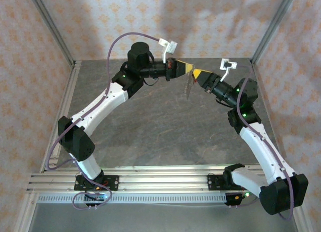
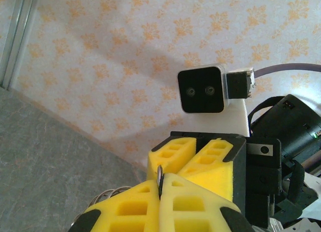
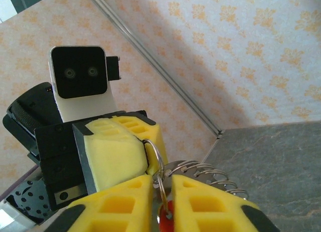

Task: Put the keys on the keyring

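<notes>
Foam-padded left hand [image 2: 160, 186] clamps the thin wire keyring [image 1: 188, 86]; right hand [image 3: 161, 186] grip unclear.

Soft, even indoor light, broad diagonal shadows across the patterned back wall [image 1: 200, 21], matte grey worktop [image 1: 165, 132] evenly lit, wrist views crisp farther off, nearest yellow fingers [image 3: 115, 207] slightly soft

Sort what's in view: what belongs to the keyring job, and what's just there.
For the job: keyring, pinched in the left hand; red-headed key, between the fingers of the right hand; wire coil beside the ring.
Just there: grey table, patterned walls, metal frame posts, purple cable.
</notes>
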Available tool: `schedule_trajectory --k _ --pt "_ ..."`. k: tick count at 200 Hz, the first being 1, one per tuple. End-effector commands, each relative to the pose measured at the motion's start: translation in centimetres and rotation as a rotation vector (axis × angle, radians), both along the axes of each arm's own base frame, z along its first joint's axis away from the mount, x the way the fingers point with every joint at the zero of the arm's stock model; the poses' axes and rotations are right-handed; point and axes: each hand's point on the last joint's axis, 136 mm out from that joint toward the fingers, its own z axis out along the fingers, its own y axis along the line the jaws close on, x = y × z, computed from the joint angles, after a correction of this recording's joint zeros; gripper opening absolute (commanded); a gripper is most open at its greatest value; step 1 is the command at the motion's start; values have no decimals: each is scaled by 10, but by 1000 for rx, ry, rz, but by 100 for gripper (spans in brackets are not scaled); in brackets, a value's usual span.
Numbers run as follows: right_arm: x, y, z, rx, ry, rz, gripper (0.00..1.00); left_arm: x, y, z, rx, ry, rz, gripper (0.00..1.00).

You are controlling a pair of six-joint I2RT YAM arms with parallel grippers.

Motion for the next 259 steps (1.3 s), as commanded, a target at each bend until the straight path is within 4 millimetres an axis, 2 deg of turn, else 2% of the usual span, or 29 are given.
schedule_trajectory --k 1,23,80,145,169,177,187,200,220,259 --pt "-11 2 21 1 -85 24 9 -10 4 28 -47 -72 2 0" --pt "-13 1 17 -12 -83 16 0 -10 4 29 -47 -75 7 0" --pt "-16 1 8 -52 -67 -5 0 -6 7 31 -62 -74 42 0" --pt "-15 24 0 -119 -47 27 0 -9 0 27 -61 -71 45 0" --pt "-13 19 -3 -134 -42 -14 0 -9 1 26 -60 -69 51 0" --pt "-13 17 -4 -139 -40 -26 8 -8 1 26 -59 -69 55 0" --pt "-14 14 -5 -143 -40 -39 24 -8 2 27 -60 -70 61 0" --pt "-16 9 -4 -146 -44 -58 34 -7 2 27 -61 -72 66 0" --pt "-20 -2 0 -136 -52 -85 38 -6 2 28 -65 -73 68 0" --pt "-29 -29 13 -83 -79 -165 39 -7 2 30 -74 -75 64 0"
